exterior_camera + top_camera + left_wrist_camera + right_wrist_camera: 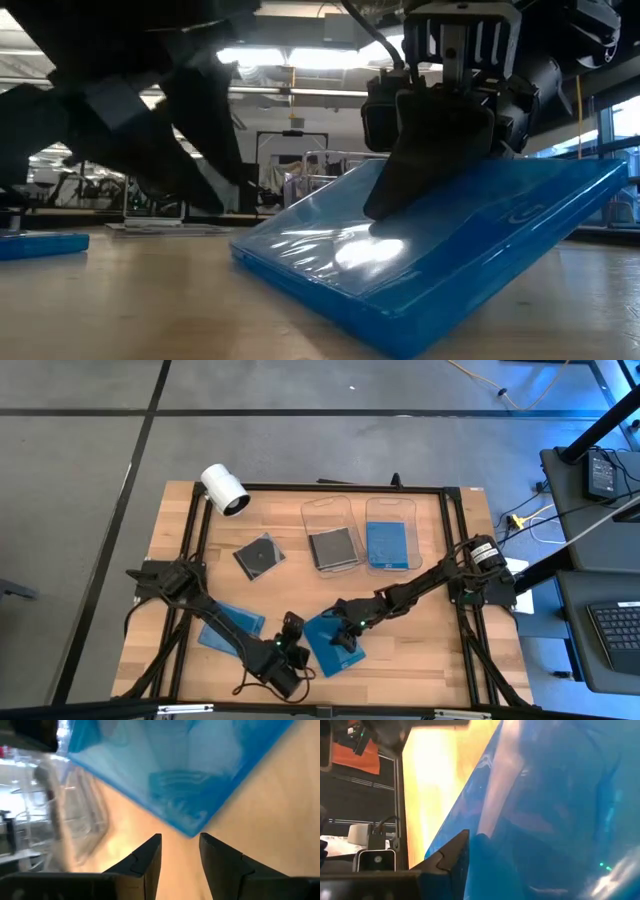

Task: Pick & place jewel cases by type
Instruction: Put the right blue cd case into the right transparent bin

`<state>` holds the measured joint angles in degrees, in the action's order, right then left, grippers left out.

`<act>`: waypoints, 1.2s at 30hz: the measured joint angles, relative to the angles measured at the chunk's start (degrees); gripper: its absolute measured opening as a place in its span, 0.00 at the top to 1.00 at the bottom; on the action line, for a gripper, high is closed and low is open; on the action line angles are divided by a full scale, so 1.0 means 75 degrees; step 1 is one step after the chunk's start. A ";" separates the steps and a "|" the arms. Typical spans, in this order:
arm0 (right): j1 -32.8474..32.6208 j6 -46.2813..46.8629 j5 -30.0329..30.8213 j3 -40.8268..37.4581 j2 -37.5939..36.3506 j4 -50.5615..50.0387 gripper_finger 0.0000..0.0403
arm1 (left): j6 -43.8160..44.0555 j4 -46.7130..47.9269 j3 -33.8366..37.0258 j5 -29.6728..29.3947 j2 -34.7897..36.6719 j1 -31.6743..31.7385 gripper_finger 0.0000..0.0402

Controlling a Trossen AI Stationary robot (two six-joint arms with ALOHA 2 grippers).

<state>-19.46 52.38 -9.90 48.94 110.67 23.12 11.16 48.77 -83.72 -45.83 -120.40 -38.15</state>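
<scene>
two cases are already binned; a tilted blue jewel case (pixel 330 641) is between the right gripper's parted fingers, left gripper (pixel 290 657) slightly parted; others remain.

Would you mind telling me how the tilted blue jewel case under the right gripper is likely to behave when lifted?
The blue jewel case looks stiff: tipped up on one edge, it stays flat. Its glossy face shows glare, so it may slip in the right gripper. Being thin, it probably weighs little.

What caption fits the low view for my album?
Right fingers tilt a blue case up off the wooden table.
</scene>
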 joint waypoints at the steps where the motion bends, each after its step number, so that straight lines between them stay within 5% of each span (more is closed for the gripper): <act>1: 0.0022 -0.0011 -0.0080 -0.0001 0.0001 0.0040 0.63 | 0.0000 0.0171 0.0000 -0.0092 0.0040 -0.0025 0.68; 11: 0.0175 -0.0463 -0.0653 -0.0030 0.0029 0.1481 0.63 | 0.1112 0.1395 -0.0009 -0.1084 0.0428 -0.0238 0.68; 23: 0.0222 -0.0881 -0.0334 -0.0025 0.0026 0.1424 0.74 | 0.5788 0.4918 -0.0015 -0.1754 0.0475 -0.0633 0.68; 36: 0.0233 -0.0824 -0.0529 -0.0013 -0.0056 0.1972 0.91 | 0.6681 0.5485 0.0042 -0.1398 0.0502 -0.0807 0.68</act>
<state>-17.72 46.19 -13.87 48.84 110.25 37.91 61.26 89.91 -83.40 -56.31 -116.63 -44.20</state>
